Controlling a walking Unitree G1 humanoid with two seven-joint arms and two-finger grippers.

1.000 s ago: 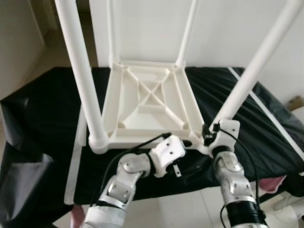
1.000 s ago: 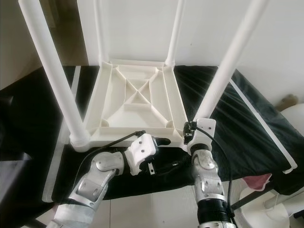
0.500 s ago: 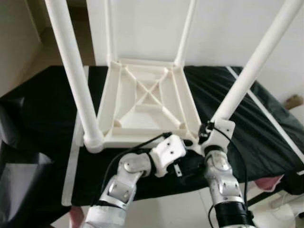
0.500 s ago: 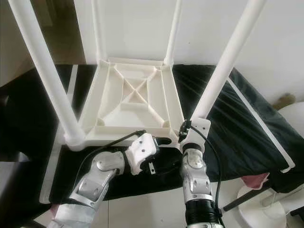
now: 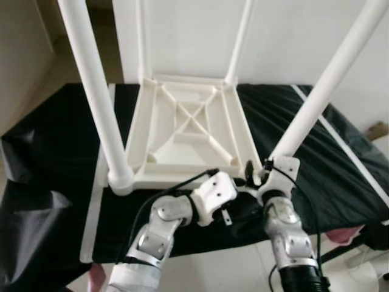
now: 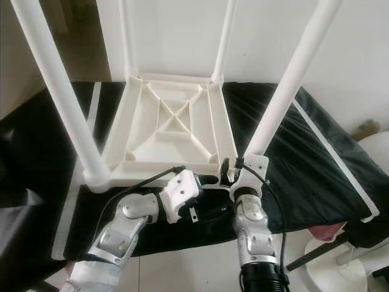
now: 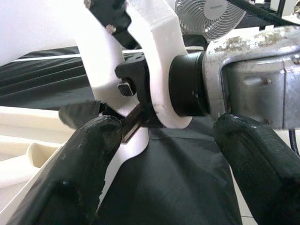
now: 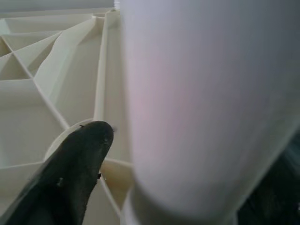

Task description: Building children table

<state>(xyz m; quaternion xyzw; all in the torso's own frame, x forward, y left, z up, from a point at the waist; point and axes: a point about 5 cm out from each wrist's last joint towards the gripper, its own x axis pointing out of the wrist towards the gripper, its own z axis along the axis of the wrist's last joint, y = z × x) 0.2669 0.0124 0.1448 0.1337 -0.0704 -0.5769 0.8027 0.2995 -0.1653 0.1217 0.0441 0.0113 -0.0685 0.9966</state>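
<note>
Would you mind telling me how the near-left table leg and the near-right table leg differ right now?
The near-left leg stands free of either gripper, while the near-right leg has the right gripper at its base. The left one leans left, the right one right. Both are white tubes fitted into the upturned tabletop.

Four upright legs (image 5: 94, 91) fence the table underside (image 5: 188, 131); its ribbed middle seems open.

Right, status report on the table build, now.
Right gripper at near-right white plastic leg base. Left gripper open beside it. Upturned cream tabletop on black cloth, four legs up.
</note>
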